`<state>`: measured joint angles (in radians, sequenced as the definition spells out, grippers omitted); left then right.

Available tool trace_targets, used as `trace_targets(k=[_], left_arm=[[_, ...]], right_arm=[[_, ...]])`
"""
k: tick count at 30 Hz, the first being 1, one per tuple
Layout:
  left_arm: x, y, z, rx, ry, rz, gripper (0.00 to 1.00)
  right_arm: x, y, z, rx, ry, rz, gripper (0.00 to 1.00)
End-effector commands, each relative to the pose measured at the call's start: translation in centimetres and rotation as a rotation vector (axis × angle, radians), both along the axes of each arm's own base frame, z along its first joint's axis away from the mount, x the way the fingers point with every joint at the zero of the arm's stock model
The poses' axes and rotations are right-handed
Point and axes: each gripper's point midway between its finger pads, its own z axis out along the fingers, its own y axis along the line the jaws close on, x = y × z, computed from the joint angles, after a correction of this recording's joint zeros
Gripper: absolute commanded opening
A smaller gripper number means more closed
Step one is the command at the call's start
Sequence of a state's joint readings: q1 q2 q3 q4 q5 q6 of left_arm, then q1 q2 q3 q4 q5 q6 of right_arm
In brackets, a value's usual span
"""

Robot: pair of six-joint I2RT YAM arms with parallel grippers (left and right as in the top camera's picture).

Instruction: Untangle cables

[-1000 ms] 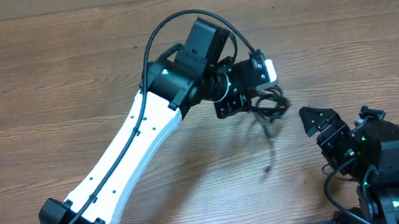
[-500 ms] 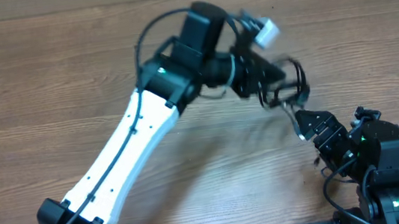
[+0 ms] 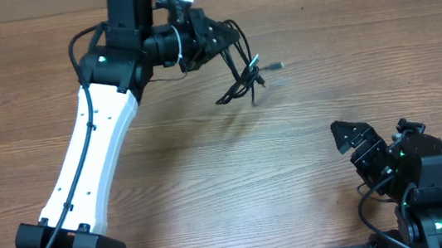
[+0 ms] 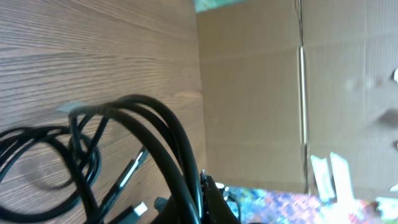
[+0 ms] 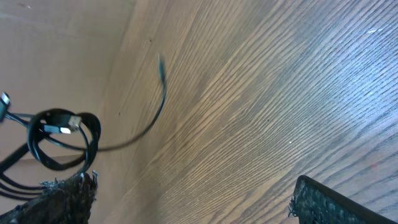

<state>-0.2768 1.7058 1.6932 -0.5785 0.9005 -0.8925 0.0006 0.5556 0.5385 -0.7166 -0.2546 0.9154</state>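
Black cables (image 3: 238,70) hang in a tangled bunch from the left hand (image 3: 213,43), over the far part of the bench (image 3: 238,197) and about midway across. That hand is closed on the top of the bunch, and the loops droop down and to the right of it. One silvery plug tip (image 3: 274,66) sticks out to the right. Whether the lowest loops touch the wood cannot be told from above.

From the left wrist, the cables (image 4: 155,121) arch in thick curves across the wood grain, with thinner loops at the left. Beyond the bench edge stands a plain brown cardboard wall (image 4: 261,93). There is a patch of coloured print at the bottom of that view, but it is too blurred to read.

At the near right corner, the right hand (image 3: 357,143) sits well apart from the cables. It is open (the wrist view shows its two fingers (image 5: 62,199) spread wide with only bare wood between them). From there the cables (image 5: 62,134) appear as a small coil at the left, with one thin strand (image 5: 158,99) curving away, blurred.
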Motion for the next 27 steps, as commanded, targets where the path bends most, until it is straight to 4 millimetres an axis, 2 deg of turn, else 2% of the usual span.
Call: trace_targets(k=[1,3,6,14,21,24,27], left_arm=[[0.5,0.9,1.7,-0.022,0.081,0.125,0.04],[0.8,1.1,1.1,-0.058,0.253,0.227,0.04],[0.7,0.4,0.8,-0.101,0.398,0.303,0.04],[-0.3,-2.8,0.0,-0.085,0.469,0.385,0.04],[-0.8,-4.5,-0.9,-0.022,0.418,0.464,0.04],[-1.6,-5.8,-1.0,-0.013,0.415,0.453,0.04],[-2.5,-7.1,-0.9,-0.007,0.407,0.438,0.04]], right_arm=[[0.7,0.4,2.0,-0.035,-0.089,0.058,1.00],[1.0,3.5,5.0,-0.100,-0.293,0.329,1.00],[0.0,6.9,8.7,-0.139,-0.547,0.610,1.00],[-0.9,8.5,10.9,-0.109,-0.668,0.717,1.00],[-1.3,10.2,10.6,-0.081,-0.662,0.790,1.00],[-0.6,10.8,10.0,-0.071,-0.643,0.809,1.00],[0.8,11.5,8.2,-0.041,-0.577,0.834,1.00]])
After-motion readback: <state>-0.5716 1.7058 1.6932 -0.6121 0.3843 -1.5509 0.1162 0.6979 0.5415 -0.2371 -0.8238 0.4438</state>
